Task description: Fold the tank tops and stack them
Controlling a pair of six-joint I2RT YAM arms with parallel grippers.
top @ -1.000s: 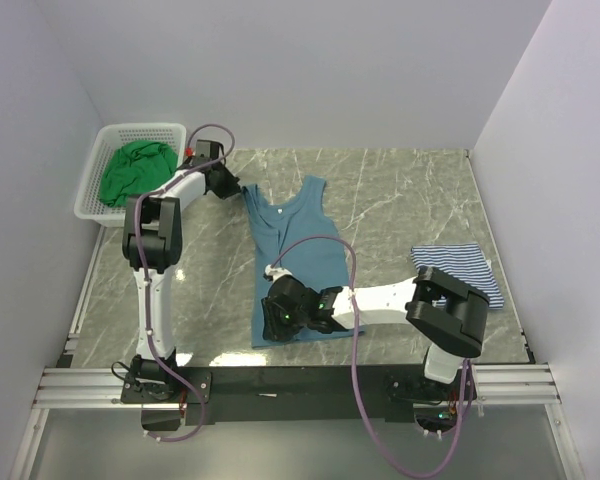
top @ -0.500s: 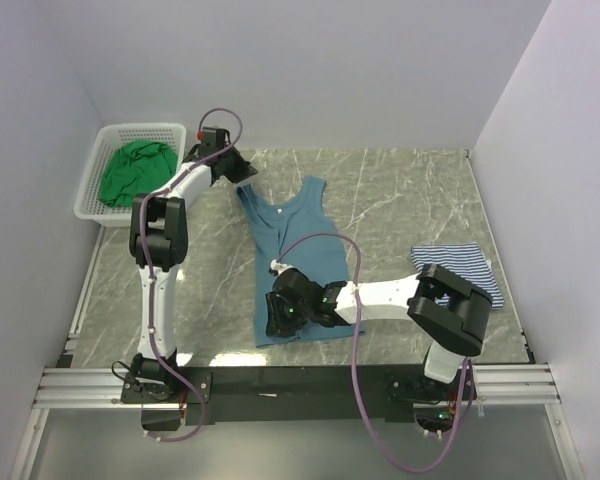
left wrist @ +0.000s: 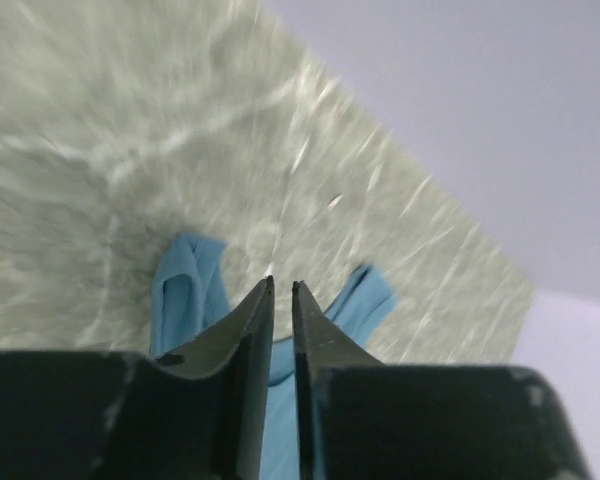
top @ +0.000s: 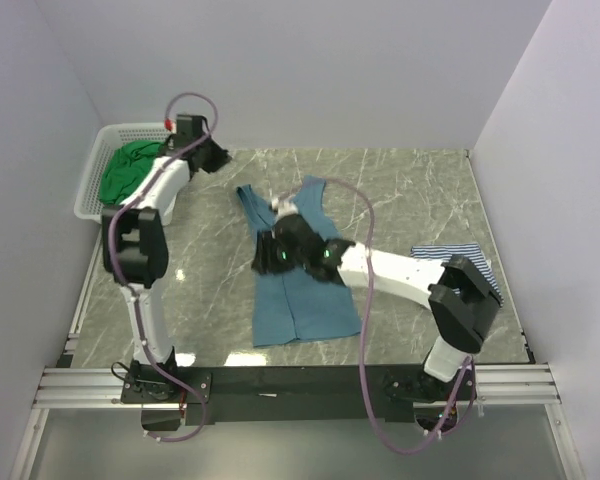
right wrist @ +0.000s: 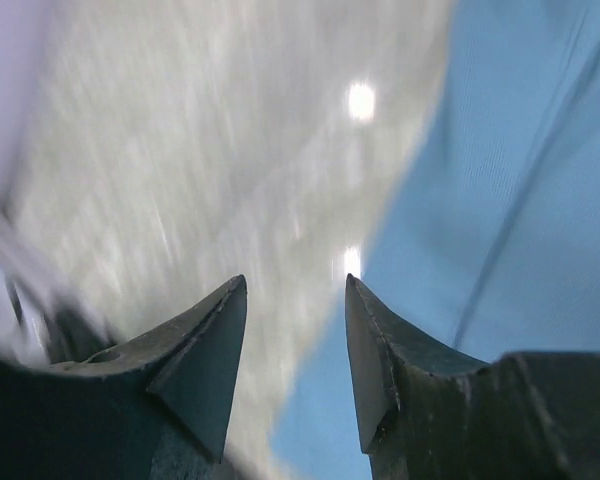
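The teal tank top (top: 310, 300) lies spread flat along the middle of the marble table, straps toward the back wall. My right gripper (top: 262, 256) hovers over its left edge, just below the straps. In the right wrist view this gripper (right wrist: 295, 280) is open and empty, with teal cloth (right wrist: 520, 200) on the right and bare table on the left. My left gripper (top: 218, 158) hangs at the back left, clear of the top. In its wrist view the left gripper (left wrist: 281, 283) is open by a narrow gap and holds nothing, with the teal straps (left wrist: 185, 285) below. The green tank top (top: 135, 170) is bunched in the basket. The striped tank top (top: 458, 262) lies folded at the right.
A white lattice basket (top: 90, 192) stands in the back left corner beside the left arm. White walls close the table on the left, back and right. The right arm's purple cable (top: 365, 240) loops over the teal top.
The left gripper let go of the teal strap, parted a little and drew back toward the basket. The right gripper slid from the hem up toward the straps and widened. The top lies about as long and flat as before.
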